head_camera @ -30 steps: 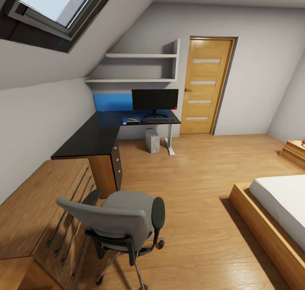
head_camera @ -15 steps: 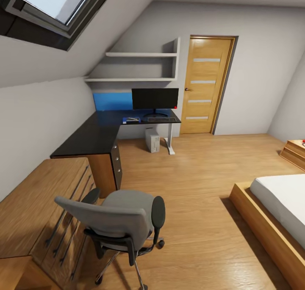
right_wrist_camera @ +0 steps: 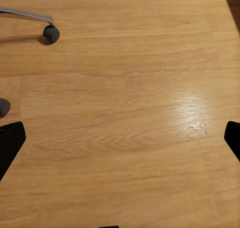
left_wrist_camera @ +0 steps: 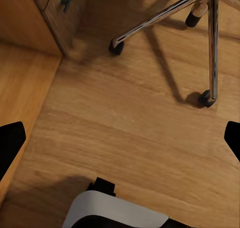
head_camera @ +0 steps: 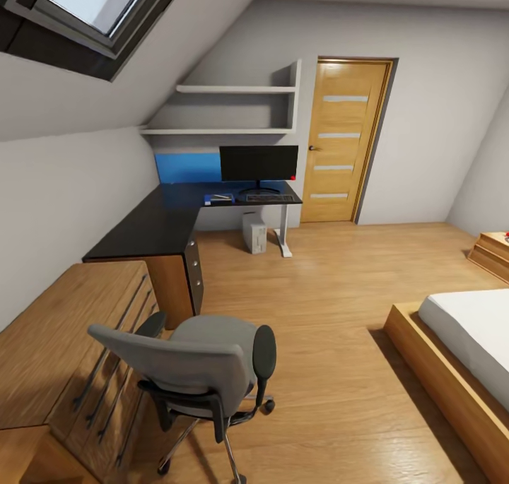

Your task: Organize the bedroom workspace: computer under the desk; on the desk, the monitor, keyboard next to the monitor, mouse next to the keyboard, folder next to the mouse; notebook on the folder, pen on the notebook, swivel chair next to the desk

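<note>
The swivel chair (head_camera: 201,367) stands close in front of me, its grey seat bare, beside the low wooden cabinet. Its metal legs (left_wrist_camera: 165,17) and a castor (right_wrist_camera: 51,33) show in the wrist views. At the far wall the black L-shaped desk (head_camera: 159,222) carries the monitor (head_camera: 259,164) with the keyboard (head_camera: 269,198) in front of it. Left of the keyboard lies the blue folder (head_camera: 219,201) with a pale patch on top, too small to name. The computer (head_camera: 254,234) stands under the desk. Mouse and pen are too small to make out. My left gripper (left_wrist_camera: 120,138) and right gripper (right_wrist_camera: 120,138) hang open over the floor.
A light wooden low cabinet (head_camera: 63,328) runs along the left wall. A bed (head_camera: 466,350) fills the right, with a small wooden cabinet (head_camera: 495,254) beyond it. A closed door (head_camera: 346,141) and wall shelves (head_camera: 237,109) stand behind the desk. Wooden floor (head_camera: 318,293) leads to the desk.
The whole head view has shifted slightly, so the camera has moved a little. Nothing in the room has visibly moved.
</note>
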You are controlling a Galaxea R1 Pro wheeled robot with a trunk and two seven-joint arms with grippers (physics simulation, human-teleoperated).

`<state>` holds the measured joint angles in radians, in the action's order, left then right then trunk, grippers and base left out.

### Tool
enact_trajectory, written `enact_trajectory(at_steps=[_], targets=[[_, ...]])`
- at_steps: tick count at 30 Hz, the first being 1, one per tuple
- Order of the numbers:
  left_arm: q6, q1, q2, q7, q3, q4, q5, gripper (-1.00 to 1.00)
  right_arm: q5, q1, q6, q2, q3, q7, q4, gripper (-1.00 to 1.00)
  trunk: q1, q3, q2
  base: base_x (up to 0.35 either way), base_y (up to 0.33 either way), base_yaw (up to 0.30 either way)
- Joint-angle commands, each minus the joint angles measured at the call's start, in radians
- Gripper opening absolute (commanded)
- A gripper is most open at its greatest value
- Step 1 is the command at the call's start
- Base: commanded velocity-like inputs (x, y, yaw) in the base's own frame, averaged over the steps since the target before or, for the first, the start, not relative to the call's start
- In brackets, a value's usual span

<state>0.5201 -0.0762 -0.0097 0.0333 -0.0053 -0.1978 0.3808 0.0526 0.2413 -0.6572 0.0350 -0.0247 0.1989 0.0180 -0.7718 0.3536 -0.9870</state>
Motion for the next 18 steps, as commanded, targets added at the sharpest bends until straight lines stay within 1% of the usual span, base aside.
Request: enact_trajectory(at_steps=[1, 7, 13, 18], targets=[[0.003, -0.001, 0.0, 0.003, -0.001, 0.0, -0.001, 1.0, 0.006, 0.001, -0.002, 0.0, -0.003, 0.008, 0.002, 1.0, -0.004, 0.004, -0.008, 0.0, 0.0, 0.0], [0.003, -0.001, 0.003, 0.003, -0.001, -0.001, -0.002, 1.0, 0.006, 0.001, -0.001, 0.0, -0.003, 0.008, 0.002, 1.0, -0.027, 0.023, -0.05, -0.001, 0.0, 0.0], [0.003, -0.001, 0.003, 0.0, -0.001, -0.002, -0.002, 1.0, 0.006, 0.001, -0.001, 0.0, -0.003, 0.008, 0.002, 1.0, -0.05, 0.042, -0.092, -0.135, 0.0, 0.0], [0.004, -0.001, 0.003, -0.001, -0.001, -0.002, -0.002, 1.0, 0.006, 0.001, -0.001, 0.0, -0.003, 0.008, 0.002, 1.0, -0.069, 0.058, -0.127, -0.033, 0.0, 0.0]])
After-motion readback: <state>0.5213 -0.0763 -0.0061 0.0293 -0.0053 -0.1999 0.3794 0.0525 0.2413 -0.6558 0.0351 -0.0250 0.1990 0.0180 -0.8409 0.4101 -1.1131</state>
